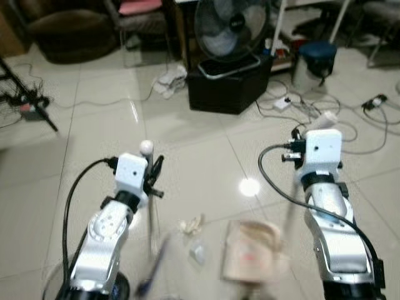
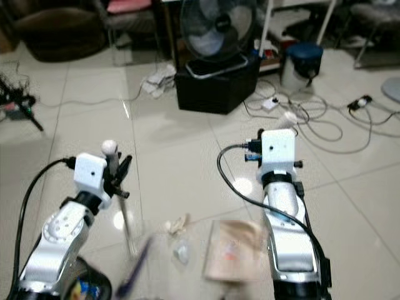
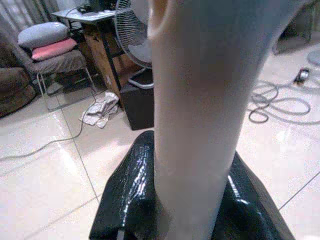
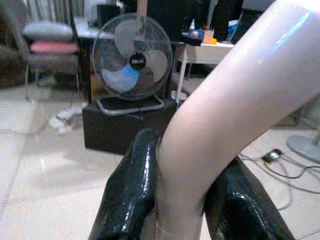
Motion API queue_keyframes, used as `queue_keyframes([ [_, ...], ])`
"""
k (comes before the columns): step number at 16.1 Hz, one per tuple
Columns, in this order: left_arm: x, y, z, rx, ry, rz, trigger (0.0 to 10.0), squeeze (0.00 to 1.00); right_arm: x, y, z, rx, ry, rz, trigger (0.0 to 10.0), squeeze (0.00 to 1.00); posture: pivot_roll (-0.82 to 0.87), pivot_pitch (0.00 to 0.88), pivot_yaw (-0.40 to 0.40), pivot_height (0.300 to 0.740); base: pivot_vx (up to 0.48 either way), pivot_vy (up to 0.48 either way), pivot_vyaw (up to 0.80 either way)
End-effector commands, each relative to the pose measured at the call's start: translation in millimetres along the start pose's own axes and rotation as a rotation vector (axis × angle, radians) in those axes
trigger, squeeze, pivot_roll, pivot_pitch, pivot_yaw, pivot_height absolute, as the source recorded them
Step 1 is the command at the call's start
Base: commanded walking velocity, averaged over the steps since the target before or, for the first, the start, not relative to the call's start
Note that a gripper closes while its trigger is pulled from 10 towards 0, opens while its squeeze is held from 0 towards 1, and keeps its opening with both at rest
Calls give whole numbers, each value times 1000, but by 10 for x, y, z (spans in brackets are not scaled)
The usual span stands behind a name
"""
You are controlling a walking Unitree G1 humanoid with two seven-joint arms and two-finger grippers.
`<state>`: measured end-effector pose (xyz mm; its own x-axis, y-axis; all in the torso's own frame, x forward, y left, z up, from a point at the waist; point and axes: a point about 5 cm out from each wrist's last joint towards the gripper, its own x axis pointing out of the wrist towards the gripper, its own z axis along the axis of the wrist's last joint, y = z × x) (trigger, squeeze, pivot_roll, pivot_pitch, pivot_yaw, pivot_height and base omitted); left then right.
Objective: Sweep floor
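Note:
My left gripper is shut on a thin white broom stick with a round knob on top. The stick runs down to a blurred bluish head near the floor. In the left wrist view the stick sits between the black fingers. My right gripper is shut on a pale dustpan handle. The beige dustpan, blurred, lies on the tiles between my arms. Crumpled scraps and a small bit lie on the floor between the broom and the pan.
A black box carrying a fan stands ahead. White cables and a power strip trail to its right, beside a blue-topped bin. A cloth, a brown sofa, a chair and a tripod leg lie beyond.

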<state>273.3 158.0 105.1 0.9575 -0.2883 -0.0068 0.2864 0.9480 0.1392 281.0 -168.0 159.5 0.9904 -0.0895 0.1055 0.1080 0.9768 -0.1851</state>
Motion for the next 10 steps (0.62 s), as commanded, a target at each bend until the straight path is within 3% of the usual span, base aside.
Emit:
queue_keyframes([
  [1,32,-27,73,-6,-33,-4,10000,0,-8,-78,30,-37,-22,-26,10000,0,-21,97,86,740,0,0,0],
  [6,90,69,-2,66,13,58,10000,0,-3,37,-25,-47,-70,50,10000,0,-4,131,86,740,0,0,0],
  [10,158,69,-59,39,-8,104,10000,0,106,94,-76,-74,-147,108,10000,0,12,188,70,740,0,0,0],
])
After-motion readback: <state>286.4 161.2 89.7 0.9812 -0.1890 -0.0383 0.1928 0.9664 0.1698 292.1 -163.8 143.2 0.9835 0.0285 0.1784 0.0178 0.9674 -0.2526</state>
